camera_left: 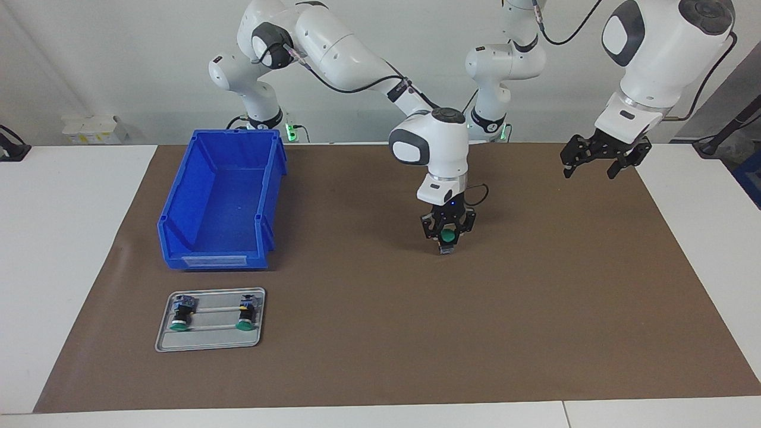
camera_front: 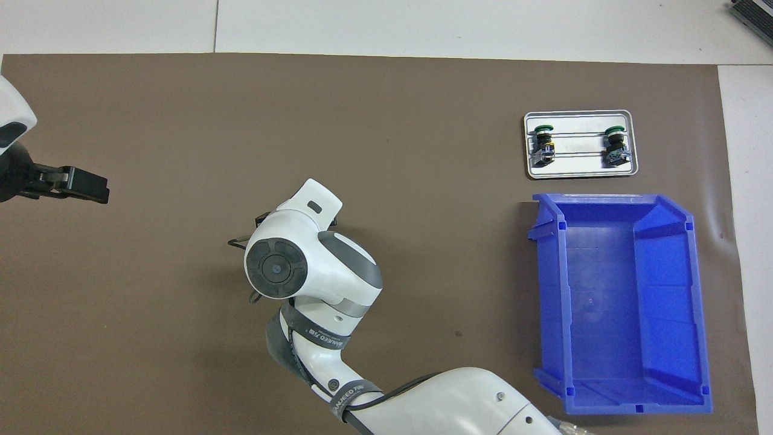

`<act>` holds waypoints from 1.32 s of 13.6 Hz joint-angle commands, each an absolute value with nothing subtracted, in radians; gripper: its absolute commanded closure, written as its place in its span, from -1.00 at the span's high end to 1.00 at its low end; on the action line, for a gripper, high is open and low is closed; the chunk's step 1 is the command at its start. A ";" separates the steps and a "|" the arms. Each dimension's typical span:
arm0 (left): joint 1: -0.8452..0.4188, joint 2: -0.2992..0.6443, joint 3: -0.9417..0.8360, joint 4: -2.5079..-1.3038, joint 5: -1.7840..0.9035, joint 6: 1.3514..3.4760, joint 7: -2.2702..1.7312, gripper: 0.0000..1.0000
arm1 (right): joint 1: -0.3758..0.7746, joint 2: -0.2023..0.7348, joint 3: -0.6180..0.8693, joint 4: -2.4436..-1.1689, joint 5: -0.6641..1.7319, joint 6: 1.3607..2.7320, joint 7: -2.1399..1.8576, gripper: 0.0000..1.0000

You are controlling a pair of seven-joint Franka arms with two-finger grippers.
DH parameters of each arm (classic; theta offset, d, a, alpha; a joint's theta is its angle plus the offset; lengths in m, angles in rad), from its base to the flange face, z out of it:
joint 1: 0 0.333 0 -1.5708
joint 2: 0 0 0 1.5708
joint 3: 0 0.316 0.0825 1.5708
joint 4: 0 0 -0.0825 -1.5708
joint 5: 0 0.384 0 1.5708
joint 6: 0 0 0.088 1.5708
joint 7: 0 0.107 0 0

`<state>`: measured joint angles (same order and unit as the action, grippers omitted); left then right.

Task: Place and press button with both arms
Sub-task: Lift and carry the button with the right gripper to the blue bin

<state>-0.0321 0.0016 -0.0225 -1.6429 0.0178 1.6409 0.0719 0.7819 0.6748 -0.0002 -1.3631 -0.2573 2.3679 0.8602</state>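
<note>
My right gripper (camera_left: 447, 233) hangs low over the middle of the brown mat and is shut on a button (camera_left: 447, 237) with a green cap and a grey base. I cannot tell whether the base touches the mat. In the overhead view the right arm's wrist (camera_front: 284, 269) hides this gripper and the button. My left gripper (camera_left: 601, 159) is open and empty, raised over the mat's edge at the left arm's end; it also shows in the overhead view (camera_front: 75, 184).
A blue bin (camera_left: 178, 199) (camera_front: 551, 290) stands empty at the right arm's end. Farther from the robots than the bin, a grey tray (camera_left: 211, 340) (camera_front: 580, 172) holds two more green-capped buttons (camera_left: 180, 318) (camera_left: 245, 316).
</note>
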 commanded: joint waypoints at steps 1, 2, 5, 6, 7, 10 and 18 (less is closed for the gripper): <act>-0.026 -0.029 -0.026 -1.681 0.012 1.663 0.064 1.00 | 0.704 0.551 0.005 -1.414 -0.261 2.327 0.831 -1.00; -0.025 -0.028 -0.026 -1.681 0.012 1.663 0.064 1.00 | 0.668 0.485 0.006 -1.449 -0.259 2.304 0.809 -1.00; -0.026 -0.029 -0.026 -1.680 0.012 1.663 0.064 1.00 | 0.573 0.320 0.005 -1.545 -0.244 2.179 0.709 -1.00; -0.026 -0.029 -0.026 -1.680 0.012 1.663 0.064 1.00 | 0.531 0.283 0.005 -1.560 -0.244 2.134 0.672 -1.00; -0.026 -0.029 -0.026 -1.680 0.012 1.663 0.064 1.00 | 0.482 0.246 0.006 -1.586 -0.239 2.114 0.629 -1.00; -0.026 -0.029 -0.026 -1.680 0.012 1.663 0.064 1.00 | 0.320 0.093 0.005 -1.744 -0.099 2.117 0.412 -1.00; -0.026 -0.029 -0.026 -1.681 0.012 1.663 0.064 1.00 | -0.030 -0.142 0.003 -2.170 0.057 2.254 -0.092 -1.00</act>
<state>-0.0321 0.0015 -0.0225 -1.6430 0.0178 1.6409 0.0719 0.0138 -0.0509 -0.0114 -2.0103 0.0141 2.1639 -0.0197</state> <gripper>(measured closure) 0.000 0.639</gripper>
